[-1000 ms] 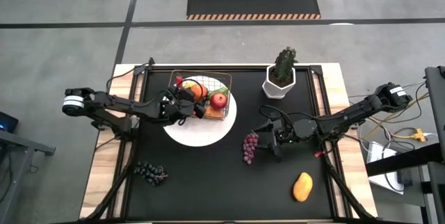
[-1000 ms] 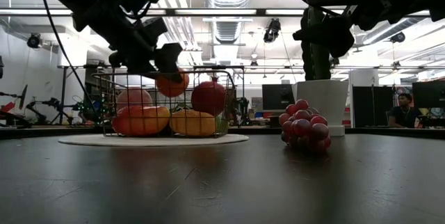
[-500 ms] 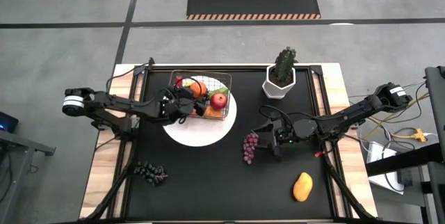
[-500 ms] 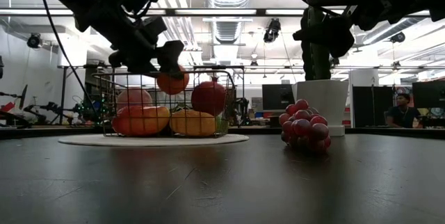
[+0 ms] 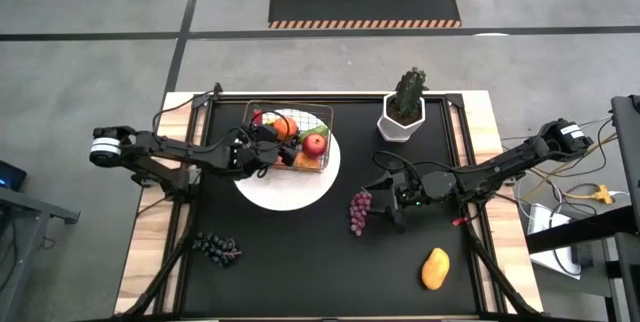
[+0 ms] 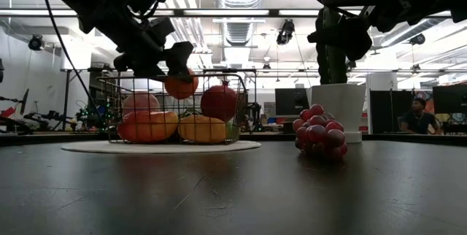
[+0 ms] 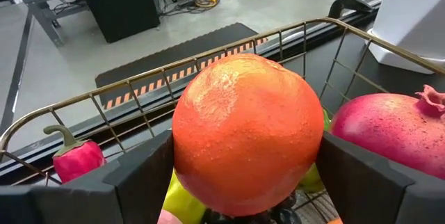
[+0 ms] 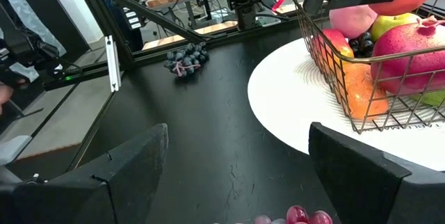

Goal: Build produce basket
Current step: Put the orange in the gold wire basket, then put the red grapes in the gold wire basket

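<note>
A: The left gripper [image 5: 268, 148] hangs over the basket [image 5: 322, 169], and its fingers [image 7: 142, 172] are pinching the orange [image 7: 247, 130] on both flanks. The fruit fills the whole gap between them.

B: That's where it could slip. The orange is round and smooth, gripped only at its sides, so any twist could roll it out from between the fingers. It sits just inside the basket's rim, not yet down among the other fruit.

A: Just beyond the fingers on one side is a red pomegranate-like fruit [image 7: 389, 130], with the red chili [image 7: 74, 156] off the other finger. The pile below looks full already.

B: So if the fingers part too high, the orange may bounce off that heap and hop over the wire. Too low, and the fingers could knock the rim and drag the basket across the white plate [image 5: 290, 190].

A: And the right gripper [image 5: 386, 198]?

B: It hovers with fingers [image 8: 122, 165] spread wide and nothing between them, the red grape bunch [image 5: 359, 211] just ahead of the tips. A poor pinch there might catch only a few grapes and let the bunch swing loose. The dark grapes [image 5: 216, 248] and the yellow mango [image 5: 434, 268] lie well apart from both.
</note>
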`<act>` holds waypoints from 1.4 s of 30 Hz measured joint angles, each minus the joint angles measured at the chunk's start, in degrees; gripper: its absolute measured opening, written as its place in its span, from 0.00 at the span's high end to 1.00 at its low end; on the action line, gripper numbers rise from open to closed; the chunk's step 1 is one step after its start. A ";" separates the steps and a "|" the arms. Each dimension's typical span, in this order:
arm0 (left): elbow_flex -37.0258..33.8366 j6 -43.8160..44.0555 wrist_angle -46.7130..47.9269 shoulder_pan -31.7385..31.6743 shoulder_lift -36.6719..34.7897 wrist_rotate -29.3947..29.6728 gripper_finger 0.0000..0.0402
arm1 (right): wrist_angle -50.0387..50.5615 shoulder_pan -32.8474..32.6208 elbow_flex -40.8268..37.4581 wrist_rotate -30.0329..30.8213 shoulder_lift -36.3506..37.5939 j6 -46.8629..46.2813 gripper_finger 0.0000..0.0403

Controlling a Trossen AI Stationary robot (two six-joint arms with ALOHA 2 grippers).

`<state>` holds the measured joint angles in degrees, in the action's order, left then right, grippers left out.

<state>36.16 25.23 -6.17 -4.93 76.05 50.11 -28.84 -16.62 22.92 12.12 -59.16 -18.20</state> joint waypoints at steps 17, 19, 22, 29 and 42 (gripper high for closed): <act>0.00 2.89 -0.73 -0.26 0.00 1.42 0.23 | 0.00 0.00 -0.02 0.00 0.02 -0.22 0.18; 0.00 2.91 -0.74 -0.26 0.00 1.40 0.23 | 0.00 0.00 -0.02 0.00 0.00 -0.22 0.18; 0.00 2.89 -0.72 -0.33 0.00 1.36 0.23 | 0.00 0.00 -0.02 0.00 0.01 -0.22 0.18; 0.00 2.87 -0.72 -0.33 0.00 1.25 0.16 | 0.00 0.00 -0.02 0.00 0.00 -0.22 0.18; 1.36 -6.64 -0.62 0.28 -5.09 -3.28 0.05 | 0.01 0.00 -0.02 0.00 0.00 -0.78 0.18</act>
<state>37.53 18.59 -6.80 -4.64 70.96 46.83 -28.83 -16.62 22.90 12.12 -59.16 -18.97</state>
